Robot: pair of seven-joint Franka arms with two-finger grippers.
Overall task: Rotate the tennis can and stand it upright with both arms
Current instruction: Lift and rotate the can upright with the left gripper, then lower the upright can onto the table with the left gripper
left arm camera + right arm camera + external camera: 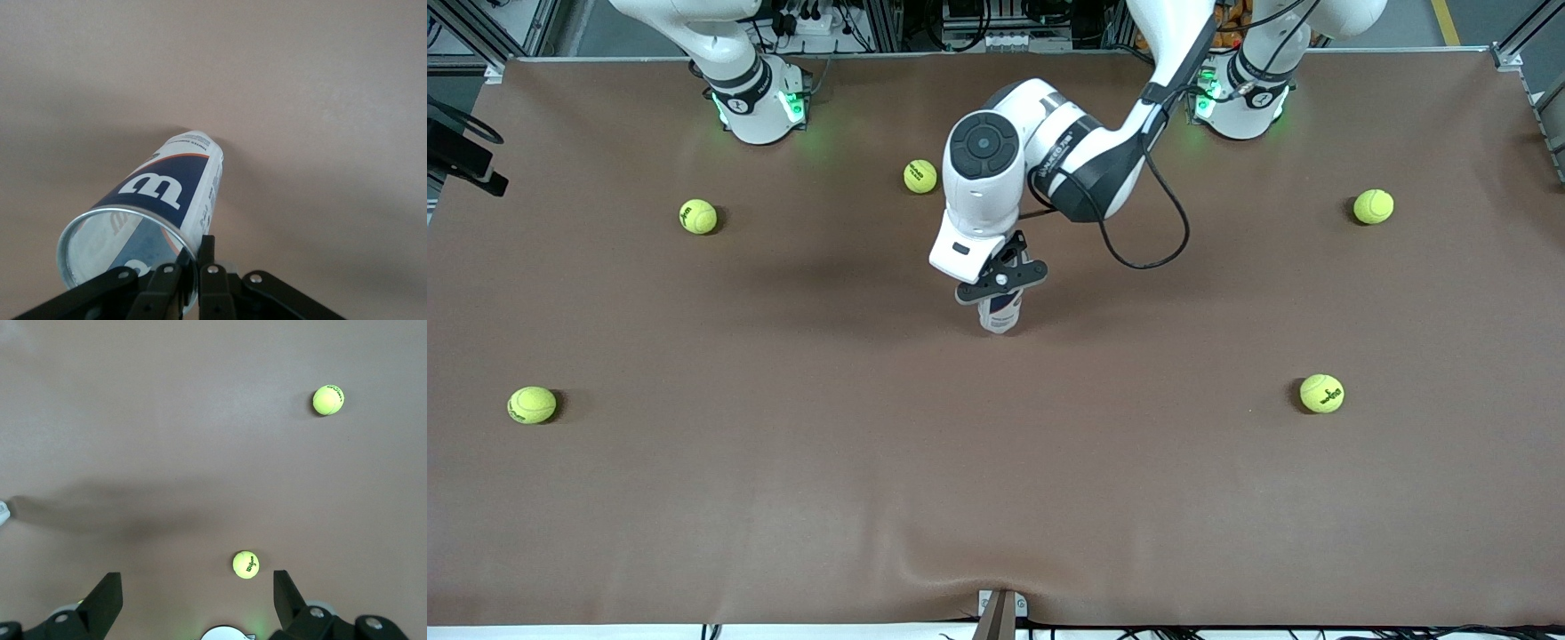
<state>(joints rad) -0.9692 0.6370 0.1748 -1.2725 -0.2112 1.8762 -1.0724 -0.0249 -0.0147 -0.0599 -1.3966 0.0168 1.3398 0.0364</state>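
Can (1000,313) stands near mid-bench, gripped at its silvery rim by left hand (1002,278). Left wrist view: can (157,200) w/ blue label and white "W", open top toward camera, its other end down on the brown bench (320,100); left hand (193,267) pinches the rim wall, fingers (208,257) clamped shut on it. From the front cam only the can's lower part shows under the hand, so can't tell if fully upright or a bit tilted.

Left arm (1049,151) reaches in from its base to mid-bench. Right arm (729,71) waits by its base; right hand (193,600) up over the bench nr that base, fingers spread wide, holding nothing.

Five yellow-green balls lie scattered, all well apart from the can: one (919,176) nr the arms' bases, one (698,216) and one (532,404) toward right arm's end, one (1373,206) and one (1321,393) toward left arm's end.
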